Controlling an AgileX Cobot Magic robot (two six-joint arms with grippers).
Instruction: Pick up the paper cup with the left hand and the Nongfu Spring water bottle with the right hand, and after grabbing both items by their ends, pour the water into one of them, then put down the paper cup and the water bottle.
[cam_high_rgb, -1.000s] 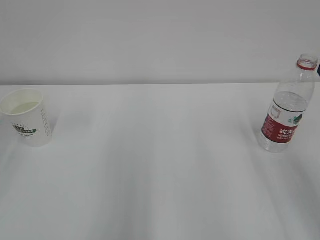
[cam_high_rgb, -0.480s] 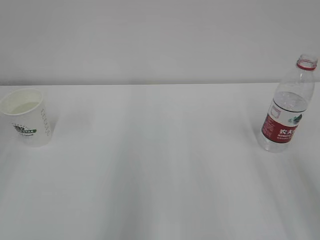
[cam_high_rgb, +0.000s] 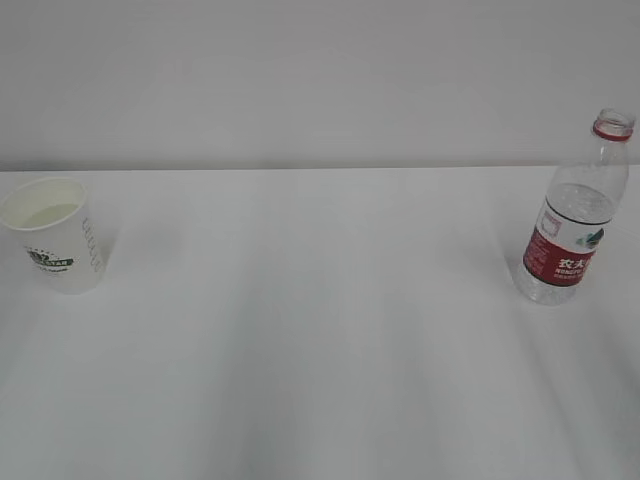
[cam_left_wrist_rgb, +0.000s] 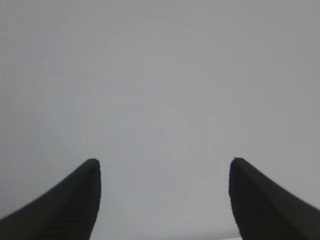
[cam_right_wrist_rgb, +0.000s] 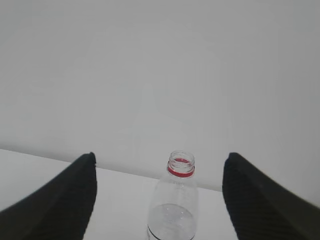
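The paper cup (cam_high_rgb: 53, 235) is standing upright at the far left of the white surface (cam_high_rgb: 320, 340), with the water (cam_high_rgb: 48, 214) showing inside it. The Nongfu Spring water bottle (cam_high_rgb: 577, 214) is standing uncapped at the far right, well apart from the cup. The left hand's pincer (cam_left_wrist_rgb: 162, 200) is gaping wide, facing only a blank wall. The right hand's pincer (cam_right_wrist_rgb: 159, 200) is likewise spread wide, holding nothing, with the bottle's neck showing between its 2 fingers (cam_right_wrist_rgb: 70, 200).

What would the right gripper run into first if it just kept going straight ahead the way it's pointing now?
Most likely the Nongfu Spring water bottle: it stands uncapped, centred between the open right gripper fingers, with only wall behind. How far ahead is unclear.
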